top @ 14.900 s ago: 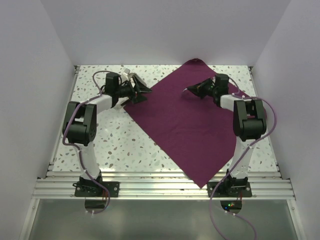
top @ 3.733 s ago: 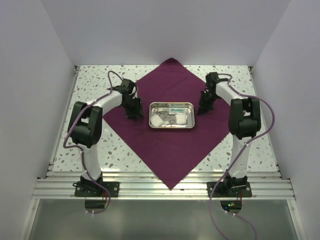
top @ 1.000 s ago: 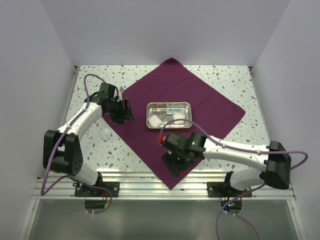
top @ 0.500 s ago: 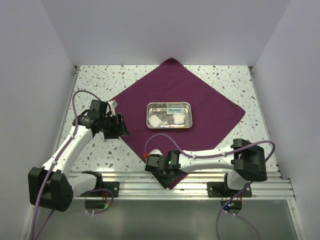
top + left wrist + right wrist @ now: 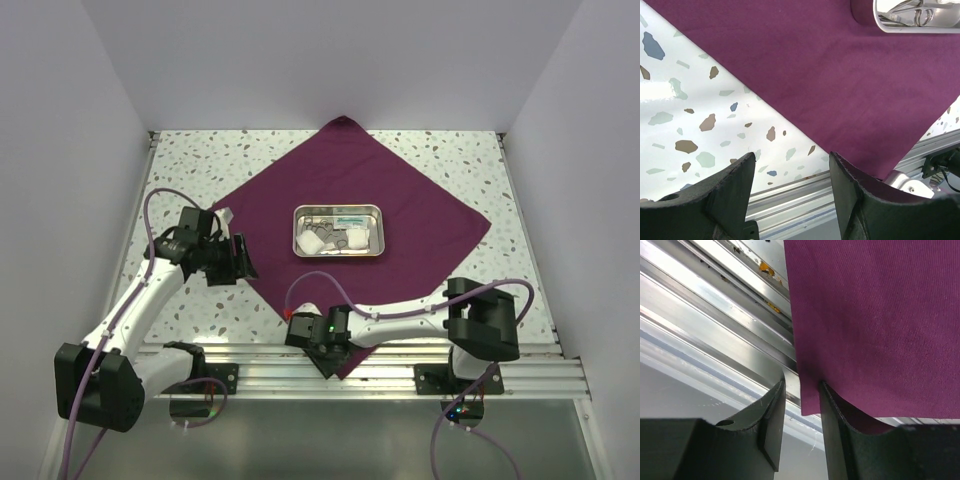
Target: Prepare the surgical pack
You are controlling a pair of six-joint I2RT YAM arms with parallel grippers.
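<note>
Pincer R [image 5: 802, 384] barely spread, straddling cloth [image 5: 865, 315] corner edge; pincer L [image 5: 792, 156] spread over table [image 5: 700, 100].

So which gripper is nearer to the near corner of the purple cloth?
Right. The right gripper is at the cloth's near corner; the left gripper is beside its near-left edge.

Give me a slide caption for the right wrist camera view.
Right pincer, jaws slightly apart, straddles the edge of the purple cloth above the metal rail.
</note>
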